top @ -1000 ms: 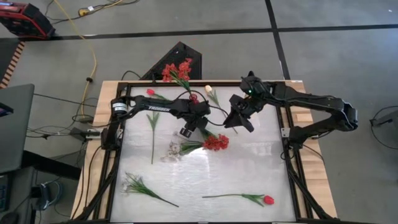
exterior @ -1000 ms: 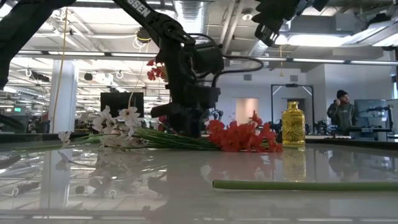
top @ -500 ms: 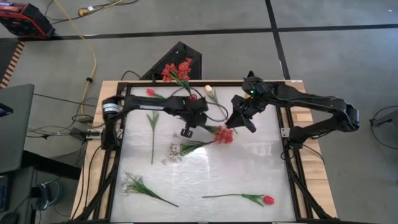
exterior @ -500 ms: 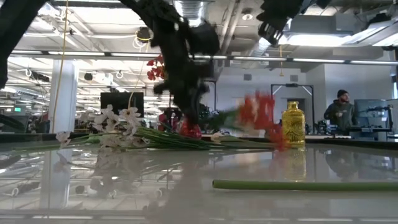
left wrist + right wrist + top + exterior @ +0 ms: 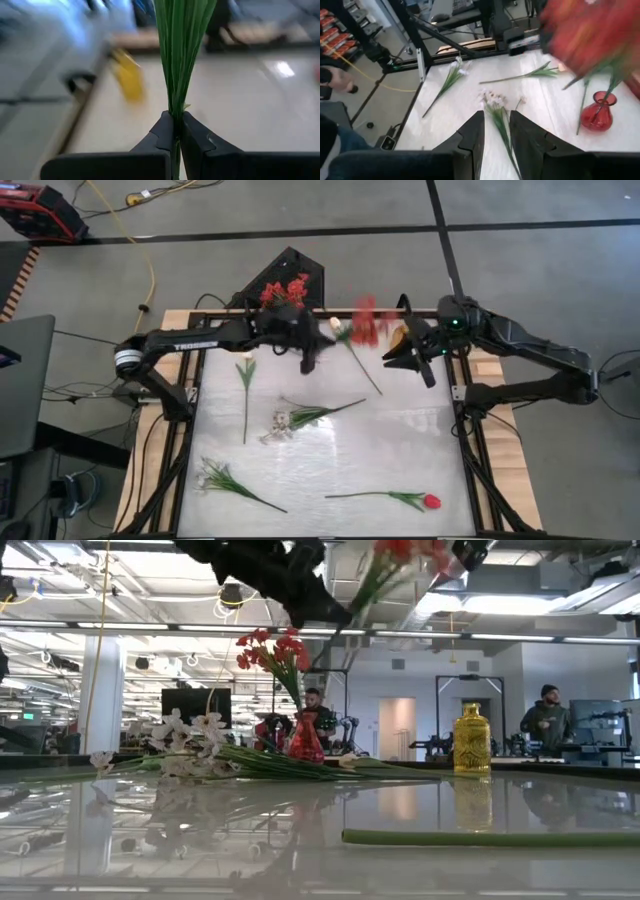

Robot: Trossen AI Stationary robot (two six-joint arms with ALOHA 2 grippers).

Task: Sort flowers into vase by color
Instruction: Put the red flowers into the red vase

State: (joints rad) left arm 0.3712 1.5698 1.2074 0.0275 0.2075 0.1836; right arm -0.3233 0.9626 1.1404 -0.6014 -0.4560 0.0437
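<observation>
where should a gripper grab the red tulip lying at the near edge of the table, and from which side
Grip the red tulip on its thin green stem, on the bare stretch before the leaves, coming straight down from above. It lies flat on the table with nothing close by, so fingers can probably straddle the stem across its length; the red head looks easier to crush.

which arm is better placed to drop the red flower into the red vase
Left. The left gripper is shut on the red flower's stem, lifted near the red vase. The right gripper holds nothing, beside the yellow vase.
</observation>
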